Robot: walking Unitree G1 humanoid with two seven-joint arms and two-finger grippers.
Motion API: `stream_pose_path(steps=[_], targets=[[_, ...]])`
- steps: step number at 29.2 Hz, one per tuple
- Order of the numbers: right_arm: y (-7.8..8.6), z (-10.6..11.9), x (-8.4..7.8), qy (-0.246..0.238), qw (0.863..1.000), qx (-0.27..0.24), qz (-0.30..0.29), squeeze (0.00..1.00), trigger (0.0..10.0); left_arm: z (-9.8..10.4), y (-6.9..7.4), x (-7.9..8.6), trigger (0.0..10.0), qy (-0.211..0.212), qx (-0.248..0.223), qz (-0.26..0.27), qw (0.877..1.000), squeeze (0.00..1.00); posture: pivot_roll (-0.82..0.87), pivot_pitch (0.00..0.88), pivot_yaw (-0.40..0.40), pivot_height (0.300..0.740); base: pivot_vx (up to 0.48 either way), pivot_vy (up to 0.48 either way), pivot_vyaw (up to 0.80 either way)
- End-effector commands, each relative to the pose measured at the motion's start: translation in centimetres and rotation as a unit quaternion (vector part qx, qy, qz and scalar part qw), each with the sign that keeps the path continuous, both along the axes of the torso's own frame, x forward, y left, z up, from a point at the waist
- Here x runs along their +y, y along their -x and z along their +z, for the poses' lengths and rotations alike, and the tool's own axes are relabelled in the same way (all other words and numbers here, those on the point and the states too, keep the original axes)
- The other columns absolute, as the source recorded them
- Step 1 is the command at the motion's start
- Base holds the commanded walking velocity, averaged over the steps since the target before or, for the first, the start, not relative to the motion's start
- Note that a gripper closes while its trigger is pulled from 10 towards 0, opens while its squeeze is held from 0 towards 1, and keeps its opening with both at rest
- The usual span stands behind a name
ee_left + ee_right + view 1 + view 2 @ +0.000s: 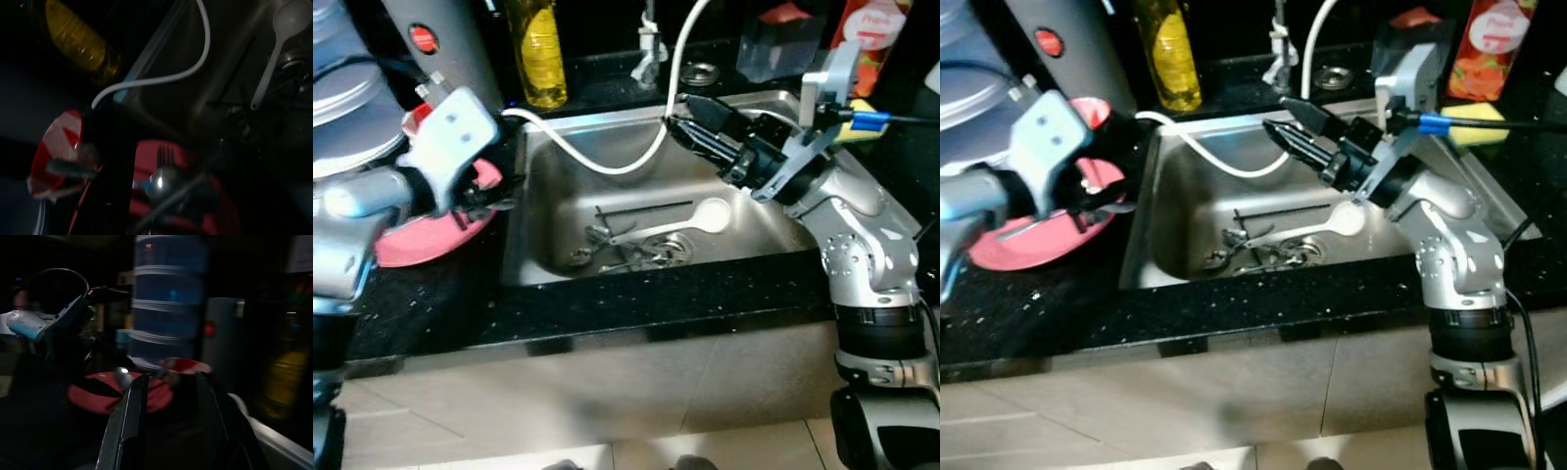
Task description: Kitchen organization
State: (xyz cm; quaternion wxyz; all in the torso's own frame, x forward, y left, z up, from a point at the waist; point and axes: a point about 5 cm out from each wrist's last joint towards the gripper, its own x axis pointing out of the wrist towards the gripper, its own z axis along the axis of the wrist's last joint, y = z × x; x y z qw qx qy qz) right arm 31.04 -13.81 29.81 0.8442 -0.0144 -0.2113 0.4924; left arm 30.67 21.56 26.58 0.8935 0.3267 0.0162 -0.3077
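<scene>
The right gripper [1278, 125] hangs over the back half of the stainless steel sink [548, 250], its two black fingers [128, 423] pointing toward the robot's left; the right wrist view shows the jaws parted with nothing between them. Just beside the fingertips a thin white hose [607, 162] loops down from the back edge of the tabletop into the sink and out over its left rim.

The left gripper [489, 196] is held over the round pink plate [1013, 245] that lies on the black speckled tabletop [656, 299] just left of the sink. Whether its jaws are open or closed I cannot tell, as the left wrist view is dark. In that view a metal fork [165, 155] and a metal spoon [164, 180] can be seen against the plate.

On the sink floor, near the drain, rests a long white plastic spoon [690, 221], with dark metal cutlery [626, 250] scattered beside it.

Along the back edge of the tabletop stand a yellow liquid bottle [538, 54] and a grey cylindrical container with a round red sticker [435, 39]. A yellow sponge [1474, 122] lies near the sink's right back corner.
</scene>
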Motion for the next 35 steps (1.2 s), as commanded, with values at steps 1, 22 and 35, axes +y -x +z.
stream_pose_path(steps=[1, 22, 35], targets=[[0.3, 0.3, 0.3, 0.001, 1.000, -0.003, 0.016, 0.00, 10.0, 0.4, 0.6, 0.8, 10.0, -0.016, 0.005, 0.008, 1.000, 0.00, 0.02, 0.049, 0.084, 0.740, 0.000, 0.000, 0.00], [1.1, 1.3, 2.6, -0.021, 0.994, 0.000, 0.107, 0.00, 10.0, -3.5, 0.5, 7.4, 10.0, -0.294, 0.059, 0.042, 0.953, 0.00, 0.05, 0.039, 0.044, 0.740, 0.000, 0.000, 0.00], [1.1, 1.3, 2.4, -0.025, 0.996, 0.002, 0.091, 0.00, 10.0, -3.5, -3.2, 4.2, 6.4, -0.293, -0.005, -0.024, 0.956, 0.00, 0.03, 0.052, 0.051, 0.740, 0.000, 0.000, 0.00]])
